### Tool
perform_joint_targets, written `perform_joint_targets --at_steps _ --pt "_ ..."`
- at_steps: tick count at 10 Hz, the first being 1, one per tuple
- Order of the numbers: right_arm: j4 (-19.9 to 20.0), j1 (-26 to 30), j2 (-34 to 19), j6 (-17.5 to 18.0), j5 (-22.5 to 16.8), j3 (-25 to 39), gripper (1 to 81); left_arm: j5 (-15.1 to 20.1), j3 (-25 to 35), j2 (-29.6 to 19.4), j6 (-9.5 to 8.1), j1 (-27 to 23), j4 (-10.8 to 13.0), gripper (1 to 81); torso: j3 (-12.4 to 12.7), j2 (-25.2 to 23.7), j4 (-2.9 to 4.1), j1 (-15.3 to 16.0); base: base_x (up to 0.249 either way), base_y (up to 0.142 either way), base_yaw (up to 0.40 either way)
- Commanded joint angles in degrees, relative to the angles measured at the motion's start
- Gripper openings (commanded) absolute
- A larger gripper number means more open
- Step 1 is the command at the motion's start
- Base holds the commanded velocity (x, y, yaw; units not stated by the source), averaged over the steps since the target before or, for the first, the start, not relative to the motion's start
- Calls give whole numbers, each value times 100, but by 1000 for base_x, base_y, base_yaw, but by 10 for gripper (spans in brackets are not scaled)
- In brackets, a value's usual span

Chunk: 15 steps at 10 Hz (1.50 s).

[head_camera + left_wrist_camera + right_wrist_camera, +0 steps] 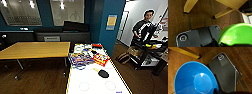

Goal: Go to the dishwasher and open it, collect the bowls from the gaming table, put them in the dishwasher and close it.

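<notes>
the lime green bowl (pixel 236 34) sits large at the left wrist and the blue bowl (pixel 194 80) at the right, so both look collected; whether either pincer is clenched, i cannot tell. the gaming table (pixel 100 87) lies near, bowl-free; loading and closing the dishwasher remain.

office break room, teal walls (pixel 110 37), dark wood-look floor (pixel 42 80), light wooden table (pixel 35 49), long white table (pixel 95 80) strewn with game boxes (pixel 101 59), framed wall panels (pixel 21 12)
</notes>
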Motion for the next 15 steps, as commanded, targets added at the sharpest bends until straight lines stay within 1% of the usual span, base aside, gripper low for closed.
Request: perform_joint_targets --at_steps 1,2,4,5,7,9,11,12,13,14,15 --pt "-170 192 -162 -20 -256 68 10 -16 -117 -31 109 -167 97 10 342 0 0 0 0 0 0" --pt "-205 192 -153 -20 -256 68 10 -16 -134 -5 143 -141 97 10 484 0 0 -2 0 0 0" --pt "-240 183 -92 -20 -256 -2 10 -16 -134 30 153 -97 97 10 752 -5 0 -11 0 0 0" --pt "-249 183 -21 -20 -265 -89 10 -8 -143 56 205 -79 88 10 544 -6 0 -11 0 0 0" --pt "-250 166 154 -11 -300 -300 10 10 -309 205 214 -53 97 10 678 -13 0 -18 0 0 0" --pt "-240 140 242 -3 -300 -467 10 19 -607 416 241 -9 106 10 676 -13 0 -18 0 0 0" --pt "-249 140 269 -11 -300 -538 10 10 -723 496 249 0 106 10 676 -15 0 -18 0 0 0" --pt "-249 131 278 -3 -291 -555 10 10 -723 496 249 0 97 10 678 -15 235 -18 0 0 0" --pt "-249 139 287 -3 -291 -565 10 10 -723 496 249 0 97 10 678 -15 380 -18 0 0 0" --pt "-249 131 287 -3 -291 -573 10 10 -723 496 249 0 97 10 678 -15 488 -18 0 0 0" --pt "-249 131 295 -3 -291 -599 10 10 -723 496 249 0 97 10 678 -15 646 -18 0 0 0"
